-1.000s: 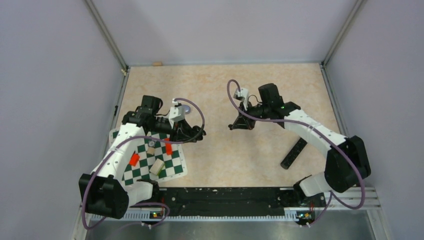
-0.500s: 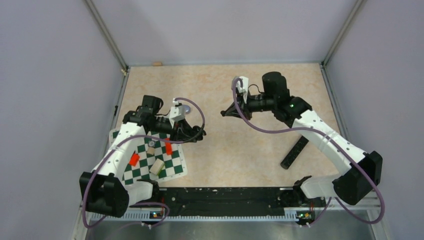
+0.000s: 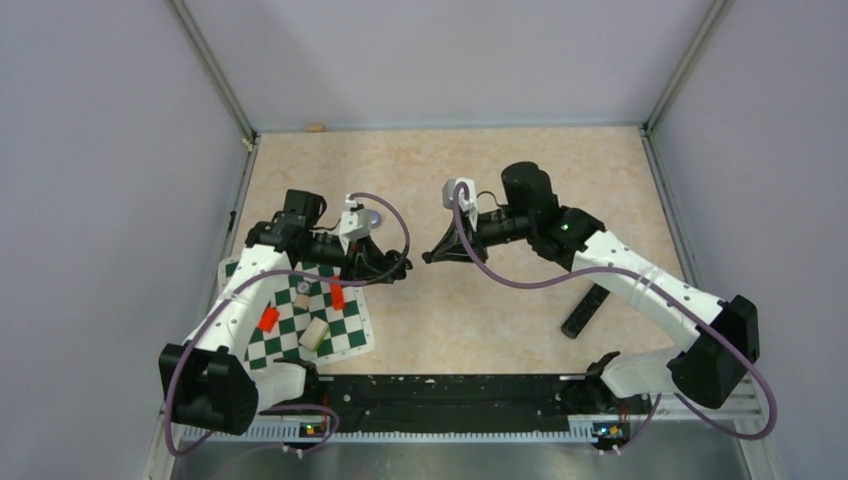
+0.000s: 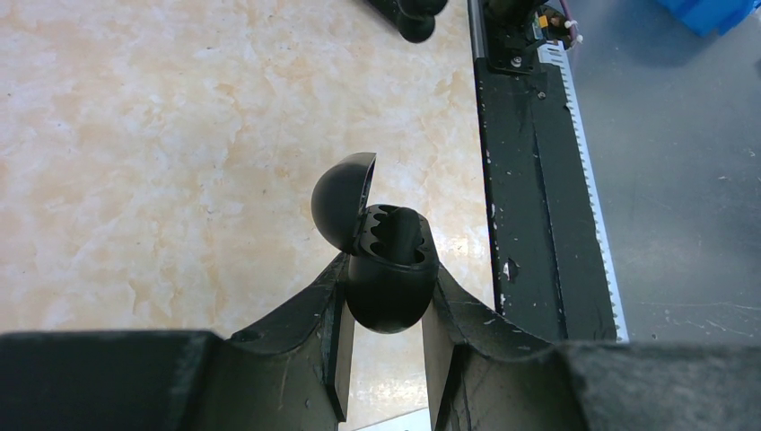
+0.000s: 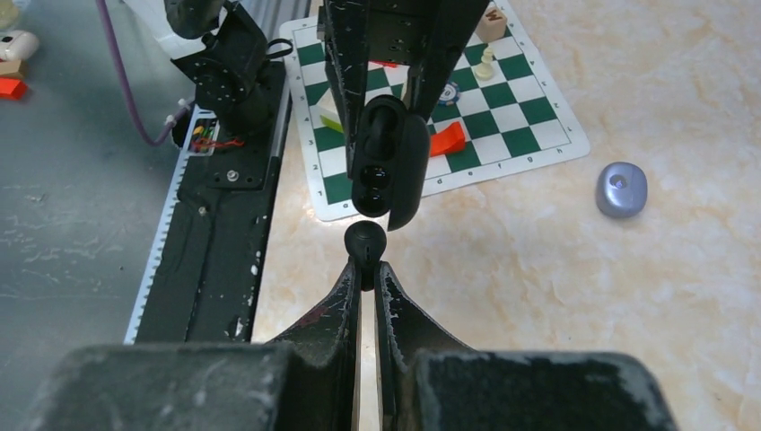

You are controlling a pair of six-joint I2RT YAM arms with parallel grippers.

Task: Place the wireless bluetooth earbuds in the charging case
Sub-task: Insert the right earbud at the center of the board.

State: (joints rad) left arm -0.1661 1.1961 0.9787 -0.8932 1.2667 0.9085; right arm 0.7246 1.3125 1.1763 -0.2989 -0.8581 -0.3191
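My left gripper (image 3: pixel 400 268) is shut on a black oval charging case (image 4: pixel 390 269) and holds it over the table with its hinged lid (image 4: pixel 345 193) open. Its scalloped sockets face my right gripper. The case also shows in the right wrist view (image 5: pixel 386 171). My right gripper (image 3: pixel 428 258) is shut on a small black earbud (image 5: pixel 365 241) at its fingertips, just short of the case's open mouth. A second earbud sits in the case. A closed bluish-lavender pebble-shaped case (image 3: pixel 372 214) lies on the table behind my left gripper and also shows in the right wrist view (image 5: pixel 621 189).
A green-and-white chessboard mat (image 3: pixel 290 320) with red blocks, a cream block and small pieces lies at the front left. A long black cylinder (image 3: pixel 588 306) lies at the right. A black rail (image 3: pixel 450 395) runs along the near edge.
My right arm has swung left and nearer with the earbud, until its tips are close to the open case. My left arm has held still.
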